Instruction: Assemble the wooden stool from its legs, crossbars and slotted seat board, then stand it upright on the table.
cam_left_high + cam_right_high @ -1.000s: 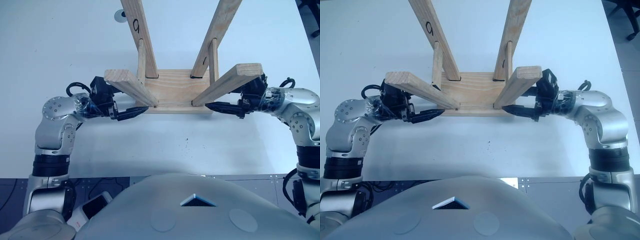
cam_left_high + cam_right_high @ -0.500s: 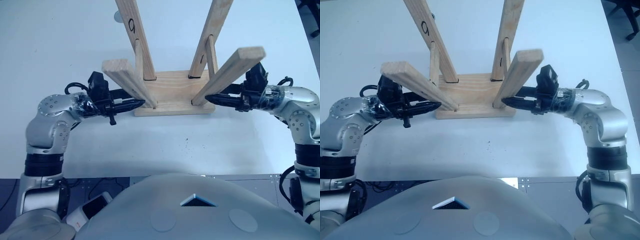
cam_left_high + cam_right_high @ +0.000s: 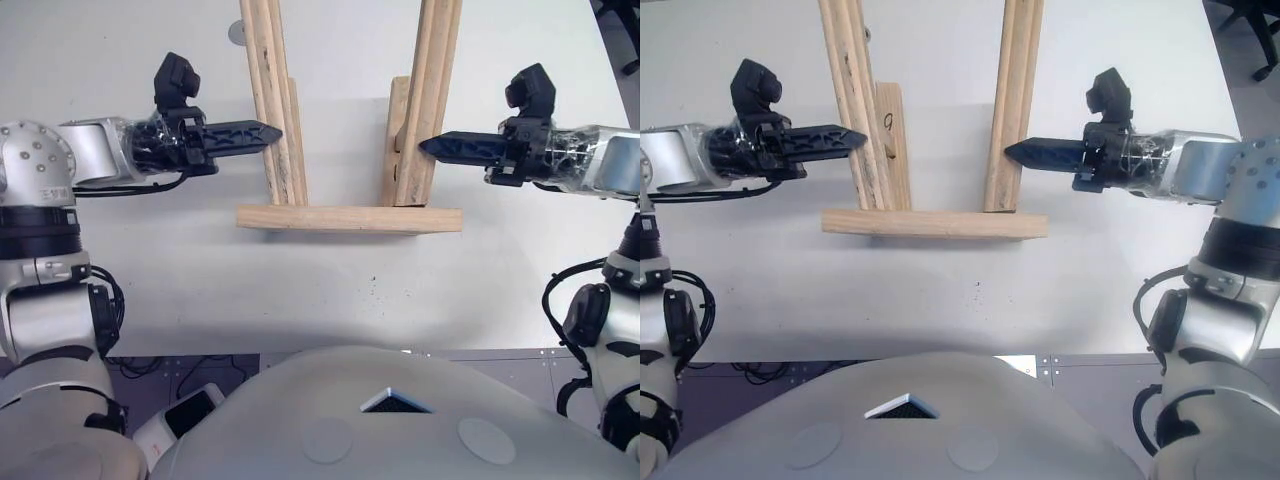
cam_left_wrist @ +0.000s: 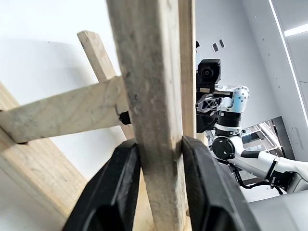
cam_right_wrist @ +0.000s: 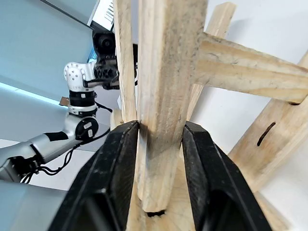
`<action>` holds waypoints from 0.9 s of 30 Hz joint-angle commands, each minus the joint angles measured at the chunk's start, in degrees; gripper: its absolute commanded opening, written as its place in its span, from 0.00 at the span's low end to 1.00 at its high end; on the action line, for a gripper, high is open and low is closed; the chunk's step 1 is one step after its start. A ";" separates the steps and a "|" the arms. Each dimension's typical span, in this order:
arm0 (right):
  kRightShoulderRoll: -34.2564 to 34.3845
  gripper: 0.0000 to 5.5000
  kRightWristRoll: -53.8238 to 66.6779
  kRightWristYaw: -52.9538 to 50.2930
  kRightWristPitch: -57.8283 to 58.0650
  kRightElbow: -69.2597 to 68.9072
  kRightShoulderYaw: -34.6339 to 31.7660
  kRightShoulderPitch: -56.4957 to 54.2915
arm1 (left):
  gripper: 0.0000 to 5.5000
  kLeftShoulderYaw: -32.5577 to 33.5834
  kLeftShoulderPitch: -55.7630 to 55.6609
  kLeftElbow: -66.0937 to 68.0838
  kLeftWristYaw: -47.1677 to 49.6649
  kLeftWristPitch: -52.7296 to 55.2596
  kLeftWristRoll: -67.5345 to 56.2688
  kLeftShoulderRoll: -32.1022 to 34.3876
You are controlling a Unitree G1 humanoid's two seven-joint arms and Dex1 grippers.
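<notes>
Left eye view: 1 stool (image 3: 350,217) (assy'd)

I note a small grey round disc (image 3: 238,30) lying at the far side of the white table (image 3: 100,290), partly hidden. A few dark specks (image 3: 373,279) sit near its front edge. Off the far right corner, a black chair base (image 3: 1252,35) stands on the grey floor (image 3: 1262,105).
</notes>
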 commanded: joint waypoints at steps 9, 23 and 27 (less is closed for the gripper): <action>-2.36 0.53 -6.04 3.21 1.43 12.47 7.93 -7.59 | 0.42 -3.11 -2.44 10.48 -10.97 -4.27 10.68 -0.91; -17.42 0.98 -9.46 33.65 -20.81 -6.45 -0.90 23.00 | 0.83 12.20 27.15 -8.42 -24.40 -17.02 13.46 10.78; -15.66 0.98 -24.29 35.04 -45.37 -16.60 4.01 34.10 | 0.88 8.48 42.78 -22.80 -20.61 -52.16 31.49 4.17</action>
